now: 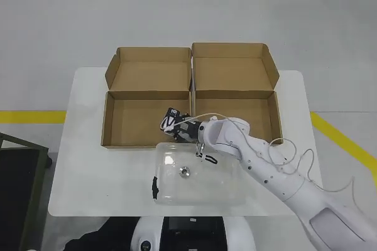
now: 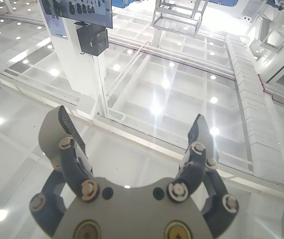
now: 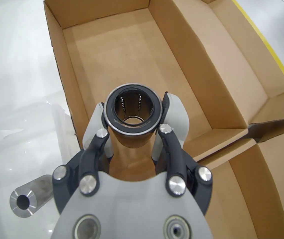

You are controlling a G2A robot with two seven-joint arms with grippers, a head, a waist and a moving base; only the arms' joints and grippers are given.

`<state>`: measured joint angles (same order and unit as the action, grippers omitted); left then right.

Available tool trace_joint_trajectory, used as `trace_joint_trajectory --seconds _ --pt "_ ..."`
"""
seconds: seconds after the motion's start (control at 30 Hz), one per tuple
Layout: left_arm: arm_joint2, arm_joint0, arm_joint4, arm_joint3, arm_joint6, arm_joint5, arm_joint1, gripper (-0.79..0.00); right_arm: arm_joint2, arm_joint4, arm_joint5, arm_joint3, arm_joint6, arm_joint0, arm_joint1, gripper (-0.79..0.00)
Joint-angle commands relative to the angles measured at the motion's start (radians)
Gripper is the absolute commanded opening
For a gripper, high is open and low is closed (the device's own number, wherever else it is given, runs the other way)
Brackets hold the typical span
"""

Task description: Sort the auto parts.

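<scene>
- My right jaws are closed on the linear bearing (image 3: pixel 134 128), one on each side, with its open bore facing my wrist camera.
- Bearing and jaws hang over the near right corner of the left cardboard box (image 1: pixel 122 125), which touches the right box (image 1: pixel 239 110).
- A metal sleeve (image 3: pixel 23 201) lies in the clear tray (image 1: pixel 226 188), nearer on the worktop (image 1: pixel 81 157).
- My left jaws stand wide apart, holding nothing, aimed at the ceiling.

My right claw (image 3: pixel 134 108) holds the bearing (image 3: pixel 133 138) over the left box (image 1: pixel 132 122). The right box (image 1: pixel 239 116) adjoins it. The tray (image 1: pixel 223 185) lies before both, with a sleeve (image 1: pixel 183 170) inside.
</scene>
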<state>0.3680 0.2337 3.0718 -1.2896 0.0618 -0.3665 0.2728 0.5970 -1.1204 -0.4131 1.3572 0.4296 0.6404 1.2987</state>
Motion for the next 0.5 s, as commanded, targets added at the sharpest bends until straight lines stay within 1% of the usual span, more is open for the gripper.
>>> trace_joint_trajectory --seconds 0.0,0.1,0.2,0.27,0.33,0.47 --pt "0.000 0.000 0.000 0.000 0.000 0.000 0.000 0.000 -0.004 -0.002 0.000 -0.021 0.003 -0.004 0.007 -0.610" --pt "0.000 0.000 0.000 0.000 0.000 0.000 0.000 0.000 -0.009 -0.005 -0.004 -0.044 0.002 -0.009 0.017 -0.603" --pt "0.000 0.000 0.000 0.000 0.000 0.000 0.000 0.000 -0.013 -0.009 -0.007 -0.060 0.002 -0.013 0.026 -0.576" --pt "0.000 0.000 0.000 0.000 0.000 0.000 0.000 0.000 -0.015 -0.013 -0.010 -0.069 0.006 -0.015 0.031 -0.508" --pt "0.000 0.000 0.000 0.000 0.000 0.000 0.000 0.000 -0.018 -0.016 -0.016 -0.078 0.010 -0.016 0.036 -0.471" --pt "0.000 0.000 0.000 0.000 0.000 0.000 0.000 0.000 -0.018 -0.022 -0.023 -0.095 0.010 -0.018 0.045 -0.431"
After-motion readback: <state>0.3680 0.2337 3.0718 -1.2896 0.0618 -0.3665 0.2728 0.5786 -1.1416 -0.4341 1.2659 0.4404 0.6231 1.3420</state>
